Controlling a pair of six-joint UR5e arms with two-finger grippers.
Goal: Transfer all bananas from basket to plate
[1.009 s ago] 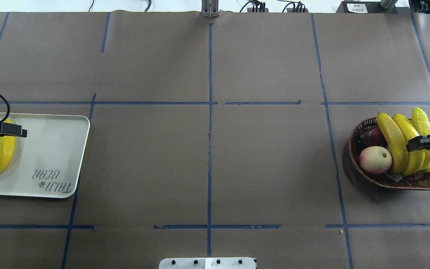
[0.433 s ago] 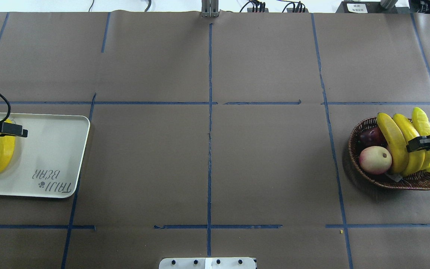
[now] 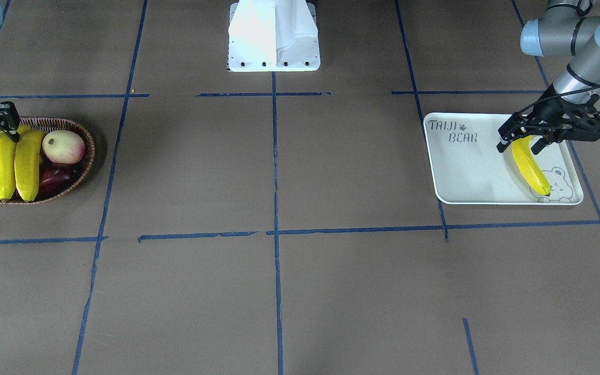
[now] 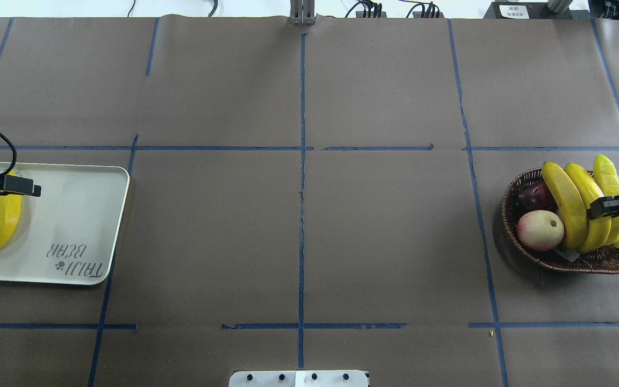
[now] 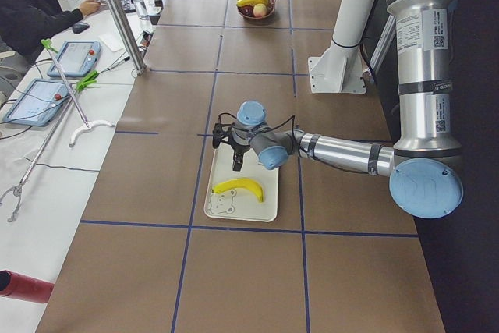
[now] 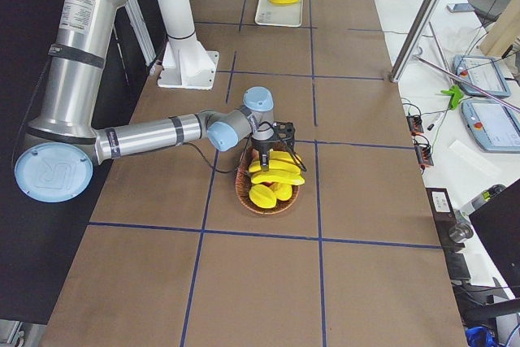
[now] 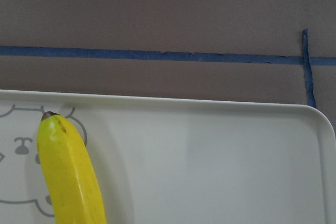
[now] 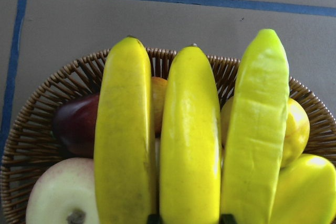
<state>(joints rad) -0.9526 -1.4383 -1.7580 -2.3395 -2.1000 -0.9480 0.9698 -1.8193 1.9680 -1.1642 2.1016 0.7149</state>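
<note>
One banana (image 4: 3, 226) lies on the off-white plate (image 4: 73, 215), over the bear print; it also shows in the front view (image 3: 532, 169) and the left wrist view (image 7: 71, 177). My left gripper (image 3: 520, 143) is open well above the banana. Three bananas (image 4: 564, 204) (image 4: 591, 215) lie side by side across the wicker basket (image 4: 573, 260). My right gripper (image 4: 605, 207) is open over them. Its fingertips (image 8: 226, 219) stand on either side of the middle banana (image 8: 189, 140). Another yellow piece (image 8: 304, 192) lies lower down; I cannot tell what it is.
The basket also holds a lemon (image 8: 296, 129), a pink-yellow apple (image 4: 539, 230) and a dark red fruit (image 4: 532, 196). The robot's white base (image 3: 274, 36) stands at the table's near-robot edge. An operator (image 5: 31, 5) sits beside the table.
My right gripper has shifted slightly to the right over the bananas. My left gripper and the banana on the plate have hardly moved.
</note>
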